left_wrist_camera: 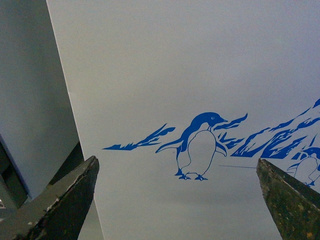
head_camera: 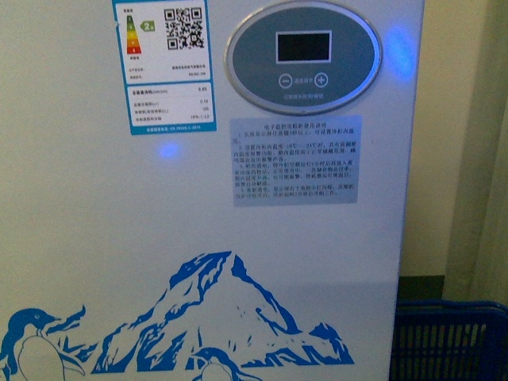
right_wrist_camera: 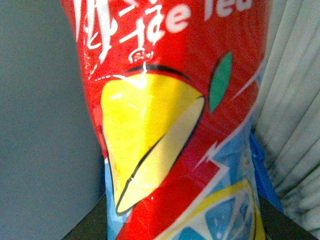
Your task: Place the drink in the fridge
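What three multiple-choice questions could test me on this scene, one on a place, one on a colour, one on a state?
1. In the front view, where is the blue basket relative to the fridge? A. on top B. low, beside its right edge C. at its left
2. What colour is the lemon pictured on the drink? A. yellow B. purple C. white
3. How are the left fingers? A. shut on a can B. pressed together, empty C. spread apart, nothing between
Answers: 1 B, it shows at the lower right corner. 2 A, the wedge is plainly yellow. 3 C, only the penguin decal shows between them.
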Robot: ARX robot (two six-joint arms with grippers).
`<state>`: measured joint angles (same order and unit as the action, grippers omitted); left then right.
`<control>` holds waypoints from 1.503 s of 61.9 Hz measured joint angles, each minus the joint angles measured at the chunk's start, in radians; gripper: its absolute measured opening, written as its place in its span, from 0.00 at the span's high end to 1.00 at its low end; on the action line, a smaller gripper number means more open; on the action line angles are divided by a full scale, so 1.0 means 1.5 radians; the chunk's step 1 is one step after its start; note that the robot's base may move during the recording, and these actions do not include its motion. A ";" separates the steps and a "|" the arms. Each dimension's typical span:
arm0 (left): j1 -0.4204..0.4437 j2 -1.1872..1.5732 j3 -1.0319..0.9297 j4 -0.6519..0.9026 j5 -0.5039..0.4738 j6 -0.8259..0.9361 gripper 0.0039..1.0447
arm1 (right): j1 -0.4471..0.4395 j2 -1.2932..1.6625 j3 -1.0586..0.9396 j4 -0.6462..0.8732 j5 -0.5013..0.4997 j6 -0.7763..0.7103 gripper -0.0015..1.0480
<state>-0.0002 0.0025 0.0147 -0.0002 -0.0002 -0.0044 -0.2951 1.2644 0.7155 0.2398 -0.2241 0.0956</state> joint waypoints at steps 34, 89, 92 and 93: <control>0.000 0.000 0.000 0.000 0.000 0.000 0.08 | 0.127 -0.551 -0.144 -0.236 0.053 0.104 0.61; 0.000 0.000 0.000 0.000 0.000 0.000 0.08 | 0.324 -0.636 -0.211 -0.265 0.344 0.088 0.61; 0.000 0.000 0.000 0.000 0.000 0.000 0.08 | 0.324 -0.636 -0.211 -0.265 0.344 0.088 0.61; 0.000 0.000 0.000 0.000 0.000 0.000 0.08 | 0.324 -0.636 -0.211 -0.265 0.344 0.088 0.61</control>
<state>-0.0002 0.0025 0.0147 -0.0002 0.0002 -0.0044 0.1905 0.3111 0.3988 -0.1581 0.2920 0.2276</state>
